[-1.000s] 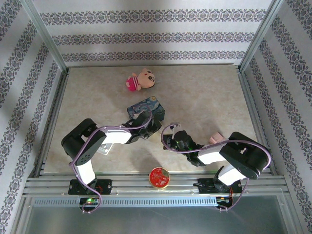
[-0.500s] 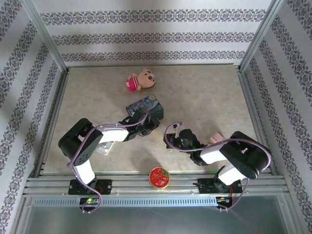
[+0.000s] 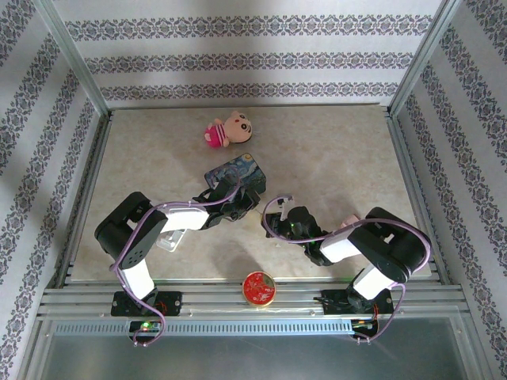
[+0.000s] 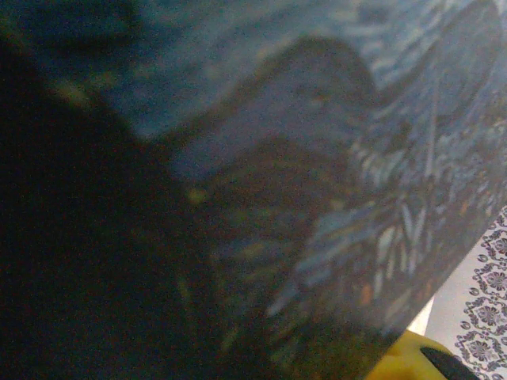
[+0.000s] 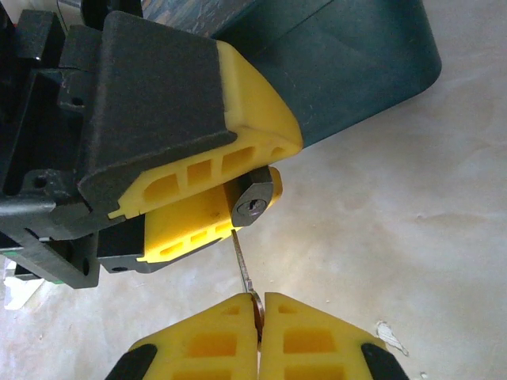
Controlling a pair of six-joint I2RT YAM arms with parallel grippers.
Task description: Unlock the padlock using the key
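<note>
At the left of the bench point(image 3: 333, 158), a whitish block point(image 3: 169, 240) lies partly under the left arm, which reaches inward toward the middle. Just beyond that arm's end sits the blue painted tin point(image 3: 238, 172), and farther back, well apart from it, a pink plush doll point(image 3: 223, 131) lies on its side. The left wrist camera is pressed so close to the tin that its painted surface is a dark blur.

In the right wrist view, the left hand point(image 5: 269, 176) is closed narrow on the padlock point(image 5: 253, 202). The small dark body is pinched between the yellow fingers, its keyhole end faces the camera, and its shackle is hidden between them.

Directly below it, the key point(image 5: 244, 265) slants up toward the padlock. Its tip meets the lower edge of the padlock body, just beside the keyhole and not in the slot. The right hand point(image 5: 258, 305) is clamped on the key's head, fingers pressed together around it.

A red round tin point(image 3: 258, 288) rests at the near edge between the two arm bases.
</note>
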